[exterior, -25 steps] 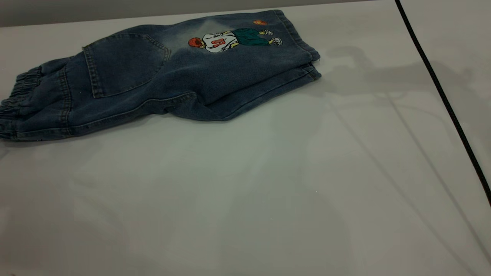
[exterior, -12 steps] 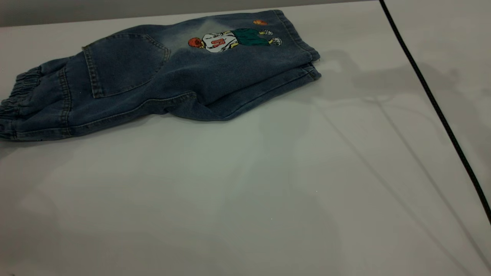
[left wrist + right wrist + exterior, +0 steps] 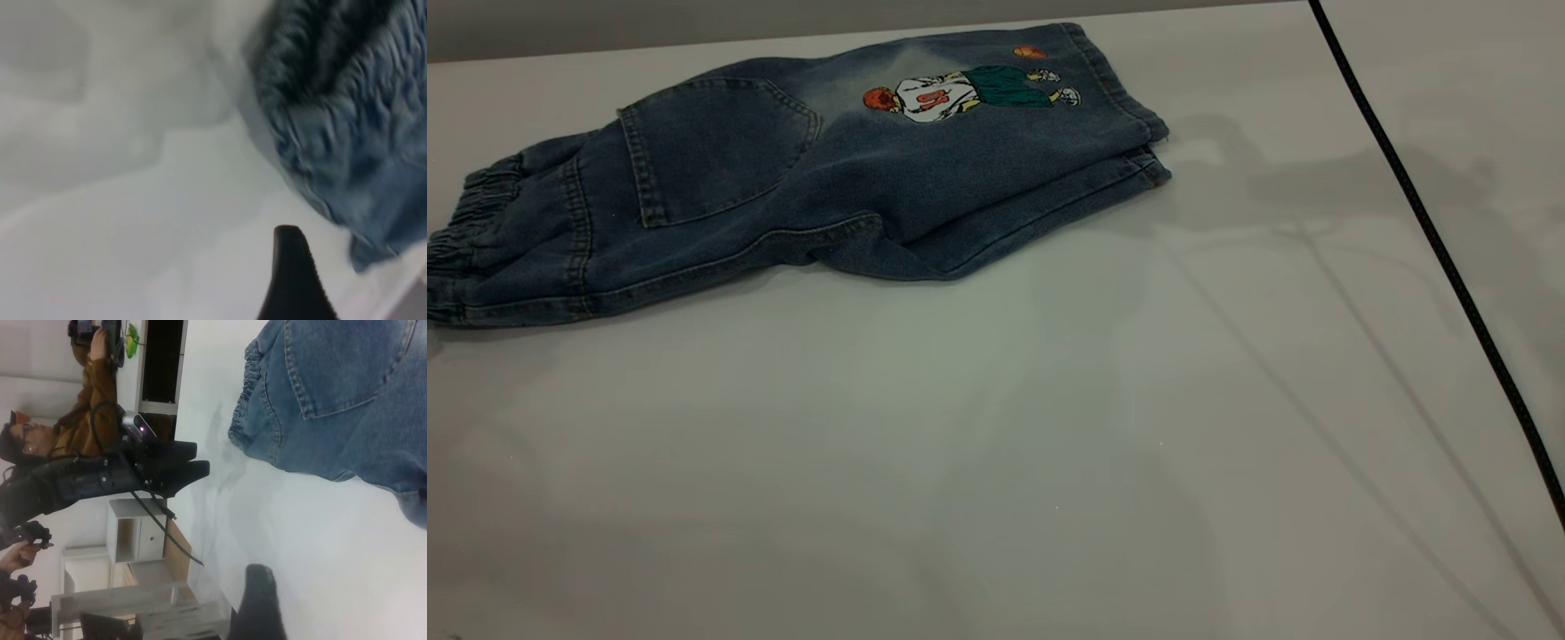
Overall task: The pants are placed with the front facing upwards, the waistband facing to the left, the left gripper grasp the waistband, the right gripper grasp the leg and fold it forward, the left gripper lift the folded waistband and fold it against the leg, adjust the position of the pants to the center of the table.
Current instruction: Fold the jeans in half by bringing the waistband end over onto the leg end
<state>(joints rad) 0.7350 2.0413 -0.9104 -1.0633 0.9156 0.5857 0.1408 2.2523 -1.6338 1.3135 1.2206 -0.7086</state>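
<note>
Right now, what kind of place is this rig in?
Probably a lab or workshop: a person sits beside the white table, a white cabinet stands behind, and the left gripper hangs near the pants.

A white-walled workroom seen past the edge of the worktop

In the right wrist view a pale white wall [image 3: 40, 400] fills the background, with a dark rectangular opening [image 3: 162, 360] under a white desk. Below that stands a small white open-fronted cabinet [image 3: 133, 532], and beside it a pale wooden board [image 3: 175, 553]. A person in a brown long-sleeved top [image 3: 83, 410] sits near the wall. The exterior view shows a dull grey strip of wall [image 3: 694, 22] along its upper edge.
</note>
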